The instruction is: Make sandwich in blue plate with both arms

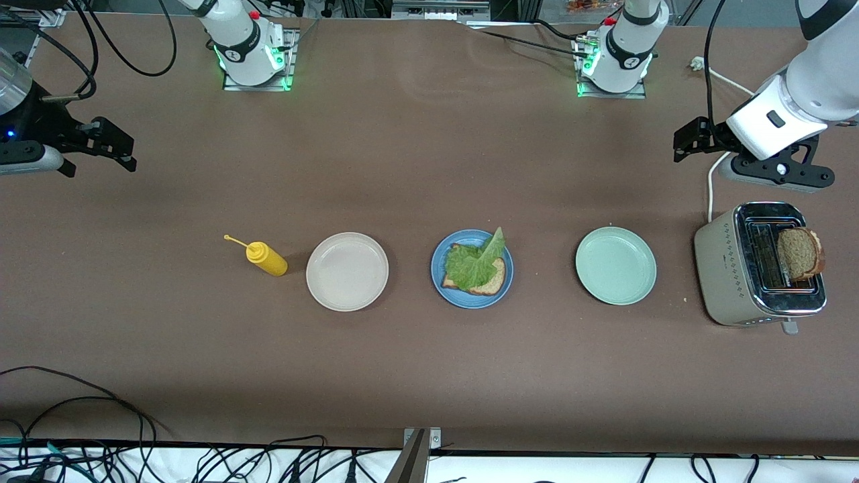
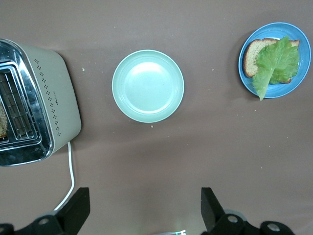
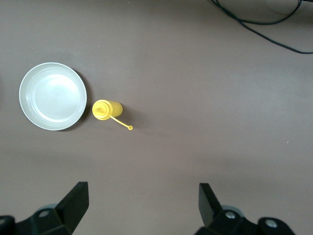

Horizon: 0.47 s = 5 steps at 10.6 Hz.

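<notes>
We see a brown table (image 1: 416, 168) with both arms standing at its rim farthest from the front camera. Neither gripper holds anything.

The toaster (image 1: 751, 268) is the largest item on the table, at the left arm's end. It is beige with a chrome top, and its long axis runs toward and away from the front camera. A small mark sits on its beige side, too small for us to read. One brown bread slice (image 1: 800, 253) stands upright in a slot, its top poking out.

The left gripper (image 1: 688, 144) hangs above the bare table at that end, farther from the front camera than the toaster, its fingers (image 2: 78, 208) spread wide apart.

The right gripper (image 1: 117, 147) hangs over the right arm's end of the table, likewise spread wide.

Three plates lie in a row across the middle. The off-white plate (image 1: 347, 271) is nearest the right arm's end, the mint-green plate (image 1: 615, 265) is nearest the toaster, and the blue plate (image 1: 439, 268) is between them.

On the blue plate lies one bread slice (image 1: 493, 283) with a lettuce leaf (image 1: 470, 263) draped over it. The leaf's pointed tip passes over the plate's rim, pointing away from the front camera and slightly toward the left arm's end.

A yellow squeeze bottle (image 1: 268, 259) stands just beside the off-white plate, its cap dangling on a thin strap. We read no label on it.
</notes>
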Available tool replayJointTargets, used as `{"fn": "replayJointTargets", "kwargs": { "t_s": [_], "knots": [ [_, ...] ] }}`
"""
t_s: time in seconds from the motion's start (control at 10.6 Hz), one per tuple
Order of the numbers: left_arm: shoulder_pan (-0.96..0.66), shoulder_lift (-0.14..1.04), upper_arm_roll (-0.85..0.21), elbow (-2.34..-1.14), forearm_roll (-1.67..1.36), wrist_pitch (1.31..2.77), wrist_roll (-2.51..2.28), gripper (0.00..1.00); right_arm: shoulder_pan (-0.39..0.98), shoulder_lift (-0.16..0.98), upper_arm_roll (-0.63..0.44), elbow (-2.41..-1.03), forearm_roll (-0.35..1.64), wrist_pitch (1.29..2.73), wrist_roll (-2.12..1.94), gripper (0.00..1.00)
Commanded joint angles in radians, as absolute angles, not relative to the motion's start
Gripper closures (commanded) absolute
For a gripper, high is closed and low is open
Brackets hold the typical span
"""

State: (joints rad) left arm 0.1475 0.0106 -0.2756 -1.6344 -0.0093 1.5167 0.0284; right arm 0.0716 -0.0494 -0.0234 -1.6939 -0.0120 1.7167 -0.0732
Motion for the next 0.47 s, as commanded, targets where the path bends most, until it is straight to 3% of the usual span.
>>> {"fn": "replayJointTargets", "kwargs": {
  "t_s": [0.0,0.38],
  "knots": [
    [0.149,0.015,-0.278,-1.614,-0.028,1.508,0.023,0.00,0.074,-0.058,-0.021,-1.694,-0.037,1.701,-0.049,0.00],
    [0.149,0.015,-0.278,-1.614,-0.028,1.508,0.021,0.00,0.074,-0.060,-0.020,-1.674,-0.031,1.700,-0.043,0.00]
  ]
}}
